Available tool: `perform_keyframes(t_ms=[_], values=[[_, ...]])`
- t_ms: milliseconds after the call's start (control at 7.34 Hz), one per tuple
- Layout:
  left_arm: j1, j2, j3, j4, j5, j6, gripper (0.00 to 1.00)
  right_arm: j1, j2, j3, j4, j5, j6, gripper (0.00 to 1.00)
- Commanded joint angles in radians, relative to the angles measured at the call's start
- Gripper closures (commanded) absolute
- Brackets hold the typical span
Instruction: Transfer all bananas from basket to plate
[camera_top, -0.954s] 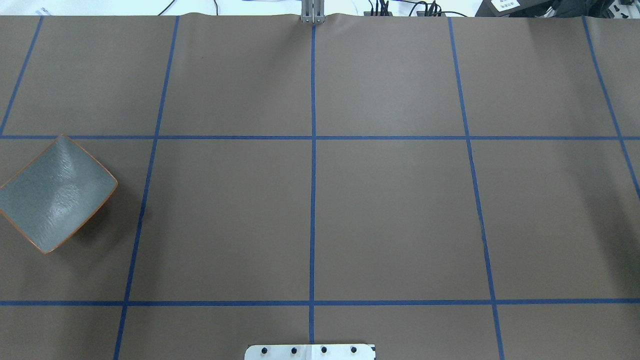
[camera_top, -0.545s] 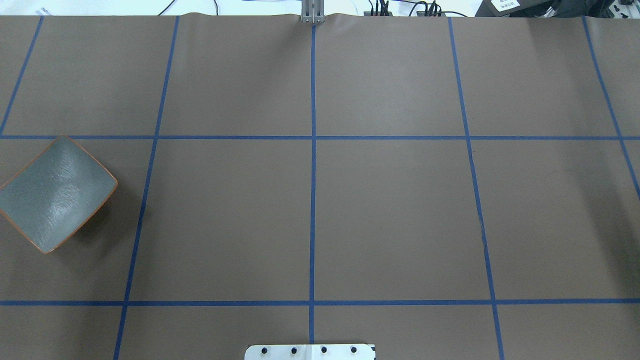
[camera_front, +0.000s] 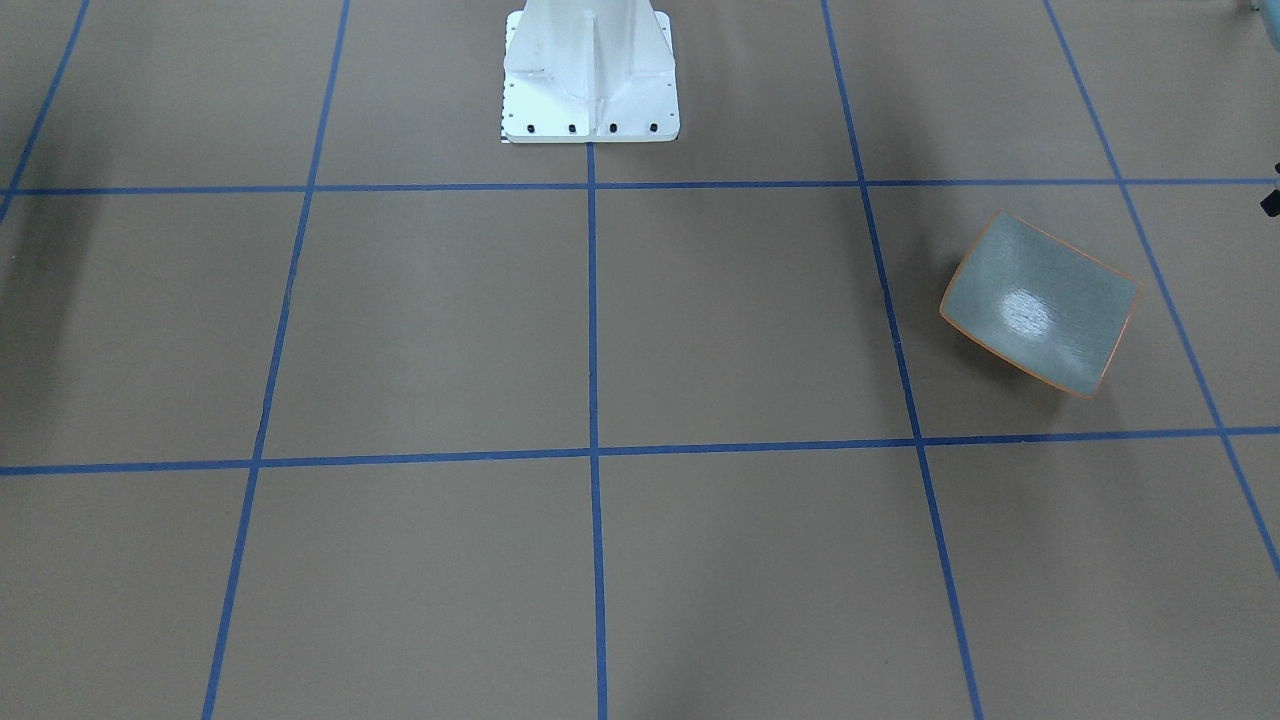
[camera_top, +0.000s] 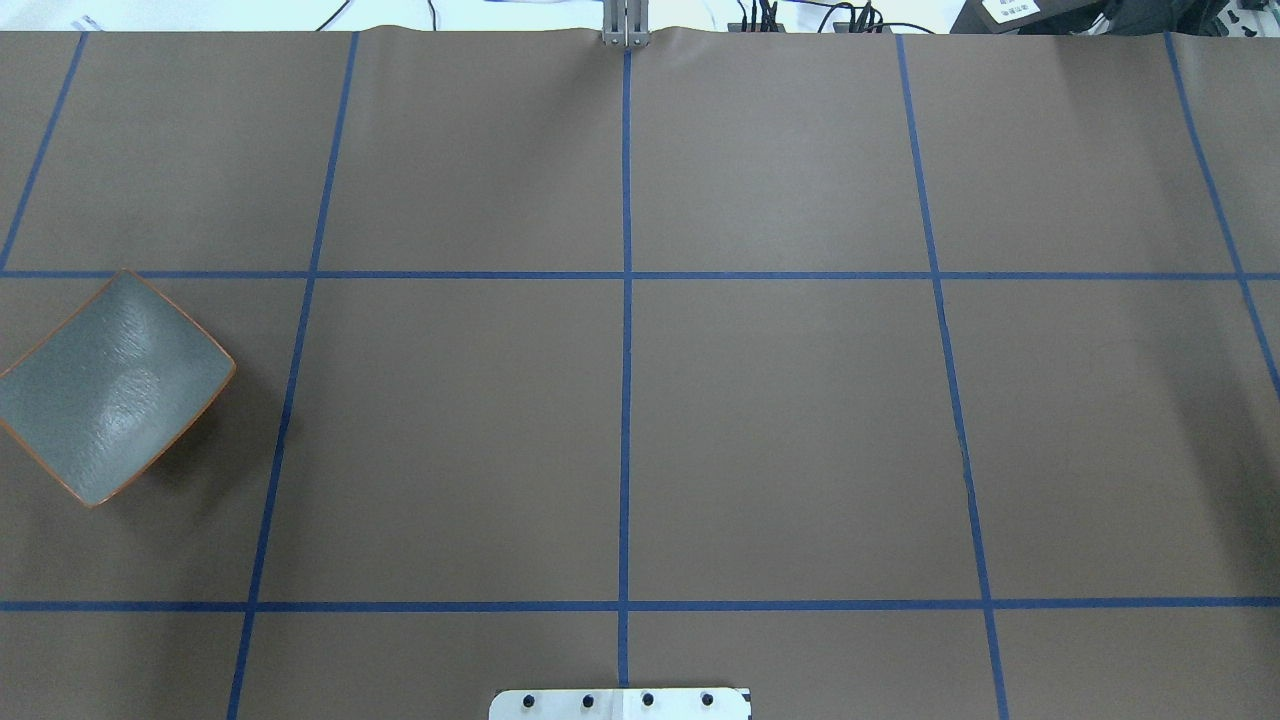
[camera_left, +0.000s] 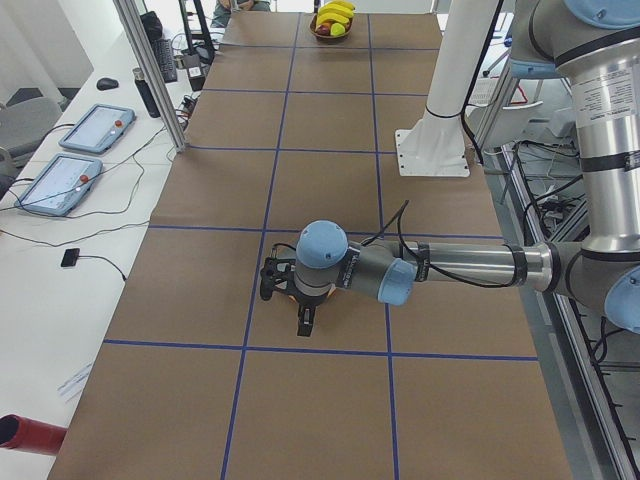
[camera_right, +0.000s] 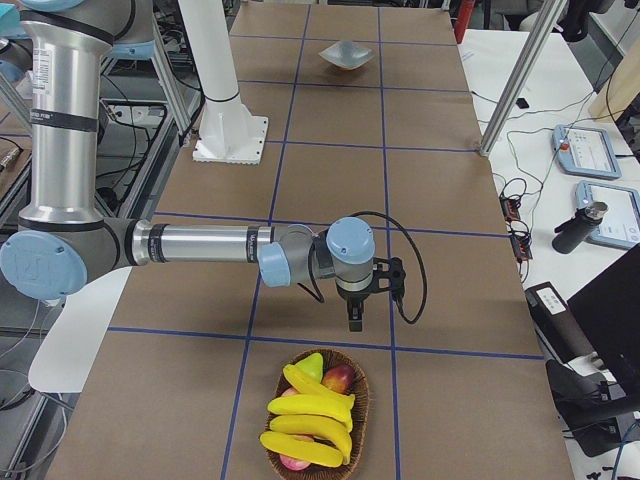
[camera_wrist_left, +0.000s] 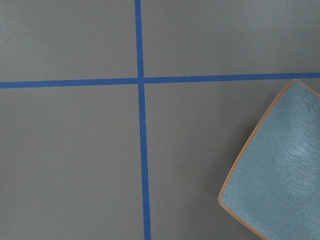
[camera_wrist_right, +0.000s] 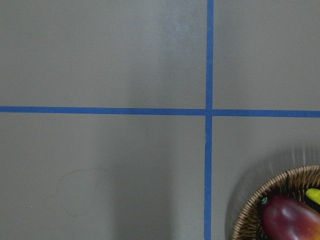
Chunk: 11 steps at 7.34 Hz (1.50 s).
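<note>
On the worktop (camera_top: 780, 420), at the left end, the plate (camera_top: 110, 390) lies just below the left hand (camera_left: 304, 326). At the right end, the right hand (camera_right: 353, 318) hangs beside the basket (camera_right: 363, 405), which holds the bananas (camera_right: 310, 408). I cannot tell if either hand is open or closed.

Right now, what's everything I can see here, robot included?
Table: one, brown with blue tape lines, under everything.
Plate: one, grey-green, orange rim, empty, robot's left end.
Basket: one, brown wicker, robot's right end.
Bananas: about four, yellow, piled in basket.
Red fruit: at least two, in basket.
Greenish fruit: one, in basket.
Stand: one, white, robot's table edge.
Tablets: two, blue-framed, side desk.
Left gripper: one, black, by plate; grip unclear.
Right gripper: one, black, by basket; grip unclear.
</note>
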Motion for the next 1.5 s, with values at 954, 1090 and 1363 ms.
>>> perform_keyframes(t_ms=[954, 1090, 1363], values=[[0.000, 0.016, -0.015, -0.108, -0.003, -0.008, 0.00, 0.139, -0.017, -0.149, 0.000, -0.079, -0.211, 0.00], [0.000, 0.016, -0.009, -0.108, -0.003, -0.008, 0.00, 0.139, -0.024, -0.146, 0.002, -0.119, -0.215, 0.00], [0.000, 0.018, -0.016, -0.109, -0.003, -0.008, 0.00, 0.136, -0.006, -0.187, -0.003, -0.132, -0.243, 0.00]])
